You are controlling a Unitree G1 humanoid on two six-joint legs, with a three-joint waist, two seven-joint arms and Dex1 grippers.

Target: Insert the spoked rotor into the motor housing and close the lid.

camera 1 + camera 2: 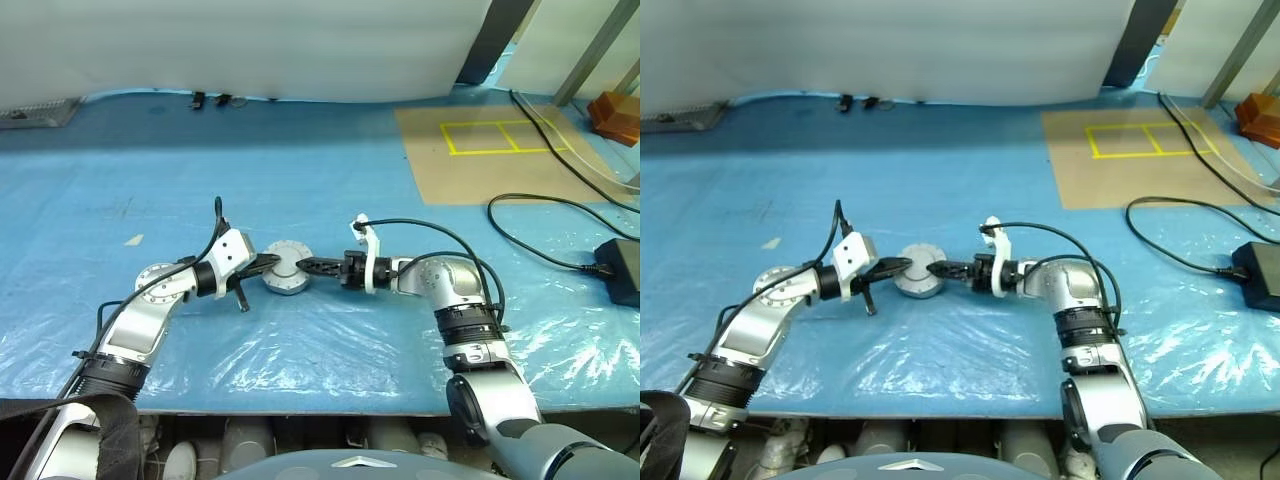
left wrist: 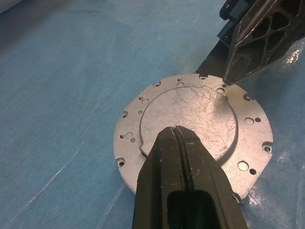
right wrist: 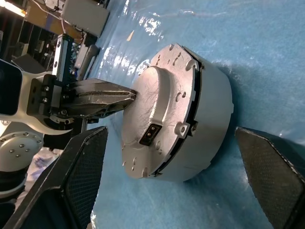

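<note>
On the blue plastic-covered desk (image 1: 330,180), the left end effector (image 1: 268,265) has its two black fingers pressed together, tips resting on the flat lid of the short round silver metal motor housing (image 1: 286,270), which sits near the middle of the desk toward its front edge. Opposite, the right end effector (image 1: 305,265) is spread wide, one finger (image 3: 78,176) on each side of the housing.

Both arms reach inward, forearms low — left gripper (image 1: 272,264) with fingers pressed together, right gripper (image 1: 305,265) pointing leftward, fingers spread wide.
</note>
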